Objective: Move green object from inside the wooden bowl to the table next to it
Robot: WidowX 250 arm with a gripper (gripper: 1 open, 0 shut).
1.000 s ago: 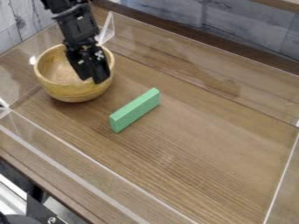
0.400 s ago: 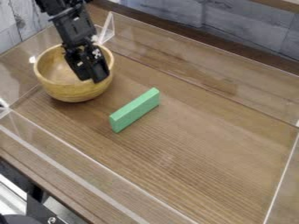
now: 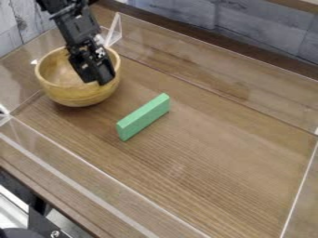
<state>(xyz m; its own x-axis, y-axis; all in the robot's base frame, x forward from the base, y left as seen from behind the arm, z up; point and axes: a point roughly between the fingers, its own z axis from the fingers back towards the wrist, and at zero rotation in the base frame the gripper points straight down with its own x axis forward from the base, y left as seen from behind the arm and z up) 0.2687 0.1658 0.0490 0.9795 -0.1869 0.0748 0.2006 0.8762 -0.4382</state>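
The green object (image 3: 144,116) lies flat on the table (image 3: 211,158), to the right of the wooden bowl (image 3: 62,89) and a short way from its rim. My black gripper (image 3: 88,72) hangs over the right half of the bowl, pointing steeply down into it. Its fingers stand apart, open, with nothing between them. The arm covers part of the bowl's inside.
Clear acrylic walls (image 3: 149,200) run around the table's edge, with one close behind the bowl. A grey plank wall stands at the back right. Bare tabletop stretches to the right and front of the green block.
The gripper has shifted slightly left and tilted a little over the bowl. The green object and the bowl have not moved.
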